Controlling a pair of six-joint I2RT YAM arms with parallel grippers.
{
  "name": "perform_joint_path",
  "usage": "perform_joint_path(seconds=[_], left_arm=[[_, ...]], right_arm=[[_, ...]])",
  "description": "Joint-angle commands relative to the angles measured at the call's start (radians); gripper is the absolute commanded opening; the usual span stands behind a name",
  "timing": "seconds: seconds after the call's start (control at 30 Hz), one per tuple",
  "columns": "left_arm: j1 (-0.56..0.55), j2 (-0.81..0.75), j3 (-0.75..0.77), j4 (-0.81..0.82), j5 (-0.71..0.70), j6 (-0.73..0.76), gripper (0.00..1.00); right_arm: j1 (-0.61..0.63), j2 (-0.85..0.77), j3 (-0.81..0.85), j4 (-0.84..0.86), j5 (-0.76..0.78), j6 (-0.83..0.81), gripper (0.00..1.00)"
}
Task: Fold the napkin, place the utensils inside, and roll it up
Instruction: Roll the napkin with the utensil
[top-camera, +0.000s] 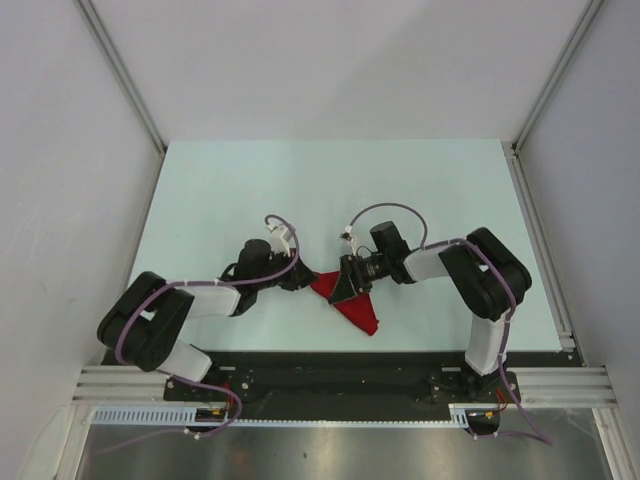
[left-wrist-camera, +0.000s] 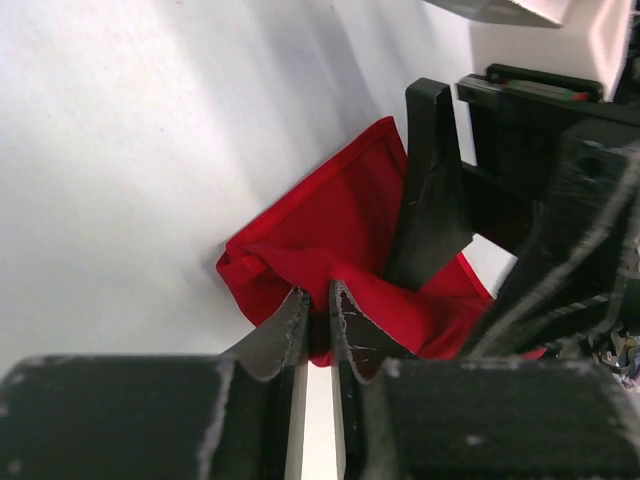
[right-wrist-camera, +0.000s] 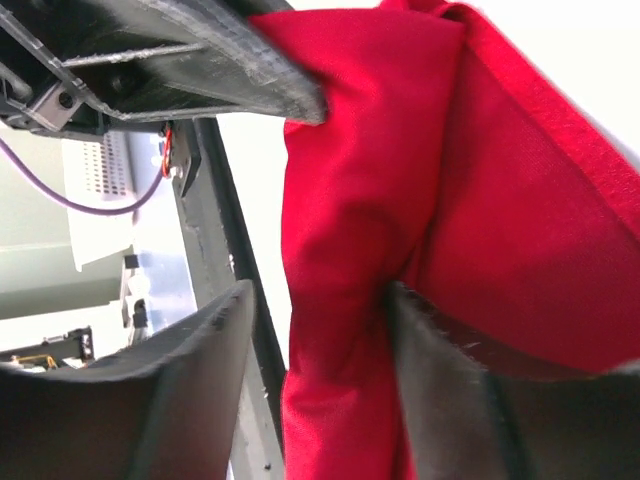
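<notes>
The red napkin (top-camera: 357, 311) lies bunched and folded near the table's front edge, between my two grippers. My left gripper (top-camera: 305, 280) reaches it from the left. In the left wrist view its jaws (left-wrist-camera: 318, 292) stand nearly together, pinching a fold of the napkin (left-wrist-camera: 330, 225). My right gripper (top-camera: 346, 279) comes in from the right and is open. A hanging fold of the napkin (right-wrist-camera: 380, 180) passes between its fingers (right-wrist-camera: 320, 300), touching the right one and clear of the left one. The utensils are hidden or out of view.
The pale green table (top-camera: 330, 190) is bordered by white walls at the back and sides. A black and metal rail (top-camera: 340, 375) with both arm bases runs along the near edge. My grippers stand very close; the right one's finger (left-wrist-camera: 432, 200) looms just beyond my left jaws.
</notes>
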Motion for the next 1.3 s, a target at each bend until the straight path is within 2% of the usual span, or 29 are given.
perform_joint_path(seconds=[0.0,0.2,0.43,0.57,0.6,0.63,0.73,0.83,1.0,1.17,1.27], left_arm=[[-0.008,0.033,0.067,-0.030,-0.006,0.012,0.14],[-0.011,0.082,0.107,-0.081,0.000,0.024,0.11],[-0.018,0.116,0.127,-0.090,0.011,0.024,0.11],[-0.026,0.128,0.140,-0.098,0.011,0.029,0.11],[-0.027,0.133,0.141,-0.098,0.010,0.027,0.11],[-0.027,0.134,0.144,-0.100,0.010,0.027,0.10],[-0.029,0.139,0.147,-0.101,0.010,0.027,0.10],[-0.031,0.140,0.150,-0.106,0.010,0.027,0.10],[-0.031,0.136,0.158,-0.112,0.007,0.027,0.10],[-0.031,0.134,0.161,-0.115,0.010,0.027,0.10],[-0.031,0.134,0.164,-0.116,0.013,0.029,0.12]], right_arm=[[-0.014,-0.052,0.013,-0.263,0.186,-0.112,0.67],[-0.022,-0.177,0.082,-0.443,0.321,-0.207,0.72],[0.002,-0.382,0.070,-0.451,0.507,-0.241,0.76],[0.140,-0.465,0.062,-0.458,0.776,-0.288,0.77],[0.215,-0.474,0.059,-0.458,0.833,-0.299,0.77],[0.252,-0.479,0.059,-0.462,0.955,-0.307,0.78],[0.376,-0.464,0.059,-0.457,1.156,-0.342,0.78],[0.464,-0.421,0.059,-0.446,1.269,-0.362,0.77],[0.519,-0.323,0.079,-0.435,1.317,-0.416,0.74],[0.522,-0.260,0.088,-0.425,1.312,-0.428,0.70],[0.510,-0.235,0.082,-0.411,1.302,-0.424,0.71]])
